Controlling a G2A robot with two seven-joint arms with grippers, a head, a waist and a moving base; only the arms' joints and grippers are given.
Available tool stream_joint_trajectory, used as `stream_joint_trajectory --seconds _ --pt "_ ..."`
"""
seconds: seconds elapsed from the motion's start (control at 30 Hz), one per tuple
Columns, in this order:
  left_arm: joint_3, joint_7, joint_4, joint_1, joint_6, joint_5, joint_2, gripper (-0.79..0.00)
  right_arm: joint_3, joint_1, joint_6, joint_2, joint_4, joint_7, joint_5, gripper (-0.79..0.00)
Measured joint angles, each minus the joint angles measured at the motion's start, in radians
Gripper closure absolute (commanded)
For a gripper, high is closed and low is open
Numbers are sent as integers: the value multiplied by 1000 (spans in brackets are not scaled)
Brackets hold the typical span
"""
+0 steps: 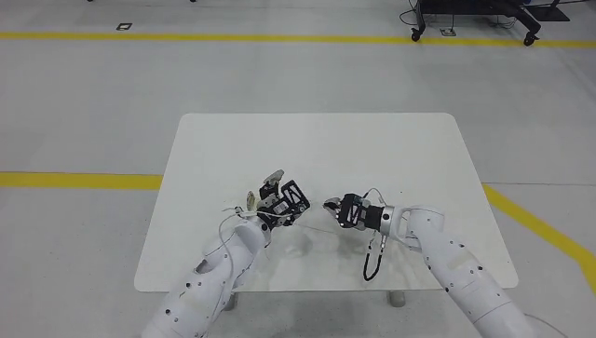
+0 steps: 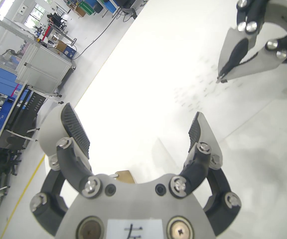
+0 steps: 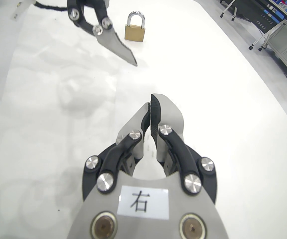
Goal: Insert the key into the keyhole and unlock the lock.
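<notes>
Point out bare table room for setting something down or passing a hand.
Free: the whole far half of the table, from the grippers to the far edge, plus the side strips outside each arm. Crowded: the near middle, where the open left gripper, the shut right gripper and the upright padlock sit close together.

— What colour is the table (image 1: 372,152)?
— Plain white. The floor (image 1: 279,77) around it is pale grey, crossed by yellow lines (image 1: 279,37).
— And the lock (image 3: 134,32)?
— Brass-gold body, shiny silver shackle (image 3: 136,13).
— The left gripper (image 2: 133,111)?
— Silver-grey metal plates, black links (image 2: 72,161) and bright silver screw heads (image 2: 91,187). Its pads (image 2: 75,128) are black with fine ribbing.
— The right gripper (image 3: 150,99)?
— The same silver and black, with the same ribbed black pads. Each one carries a white label (image 3: 143,202) with a black character on it.
</notes>
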Motion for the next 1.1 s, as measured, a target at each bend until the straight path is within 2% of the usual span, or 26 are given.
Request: stream_joint_trajectory --seconds 0.13,0.23,0.33,0.43,0.53,0.73,0.83,0.9,1.0,1.1 --pt "20 9 24 1 13 62 -2 -785 23 -21 11 6 -11 -53 32 0" --pt "-1 25 14 9 41 20 -5 -785 39 -37 -1 10 -17 -109 66 0" --pt "-60 43 -40 31 50 -108 -4 -785 50 -45 -32 9 -3 -173 132 0" --pt "-153 67 -115 68 2 -274 6 -785 50 -47 -41 4 23 -201 234 0" --pt "-239 84 -167 108 -5 -332 17 -785 49 -47 -41 4 22 -198 219 0" --pt "-229 84 -164 107 -4 -329 16 -785 49 -47 -41 4 21 -198 218 0" --pt "-240 129 -141 125 14 -370 14 -785 31 -45 -34 -5 3 -174 269 0" --pt "-252 173 -110 126 4 -449 12 -785 8 -31 -34 -17 -15 -155 350 0" --pt "-272 184 -96 93 -73 -598 2 -785 -27 0 -71 -37 -7 -131 510 0" --pt "-297 120 -32 48 -124 -923 -10 -785 -64 38 -87 -57 16 -89 662 0"
